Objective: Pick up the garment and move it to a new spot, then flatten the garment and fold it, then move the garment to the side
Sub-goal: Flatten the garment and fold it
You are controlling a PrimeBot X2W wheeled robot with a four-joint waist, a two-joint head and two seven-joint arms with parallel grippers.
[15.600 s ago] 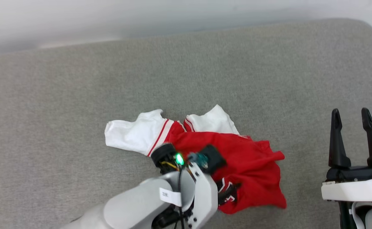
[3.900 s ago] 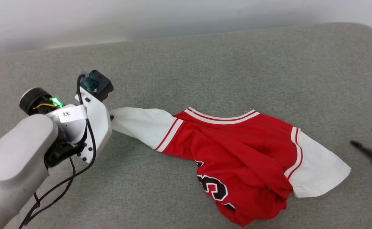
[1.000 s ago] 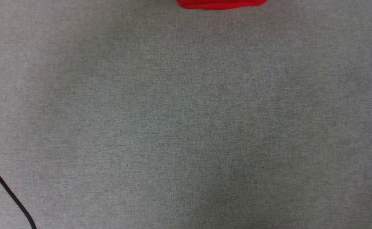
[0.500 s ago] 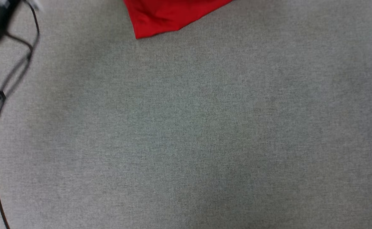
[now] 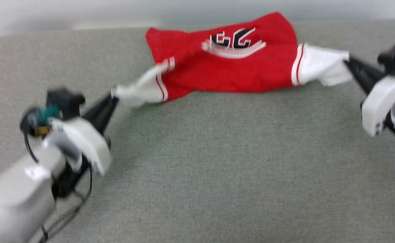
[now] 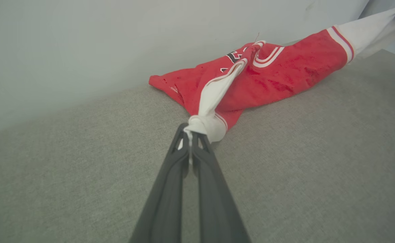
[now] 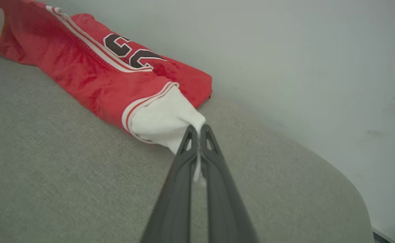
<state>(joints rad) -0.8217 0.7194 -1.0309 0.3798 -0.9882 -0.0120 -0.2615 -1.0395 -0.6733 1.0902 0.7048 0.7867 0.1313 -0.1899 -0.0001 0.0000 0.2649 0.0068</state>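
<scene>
The garment (image 5: 224,64), a red jersey with white sleeves and black numbers, stretches across the far part of the grey surface (image 5: 217,168), its body bunched up and partly turned over near the back edge. My left gripper (image 5: 113,98) is shut on the tip of the left white sleeve (image 6: 214,98), which is pulled taut and twisted. At the far right my right gripper (image 5: 347,62) is shut on the other white sleeve (image 7: 160,123). In the left wrist view the garment (image 6: 278,71) runs up to the right; in the right wrist view the garment (image 7: 82,64) lies by the wall.
A pale wall (image 5: 82,10) runs along the back edge of the grey surface, right behind the jersey. The surface's rounded corner (image 7: 352,192) shows at the right. A black cable (image 5: 79,202) hangs from my left arm.
The head camera has swung up, bringing the whole jersey and both arms into view. Earlier it showed mostly bare grey surface with a red edge at the top.
</scene>
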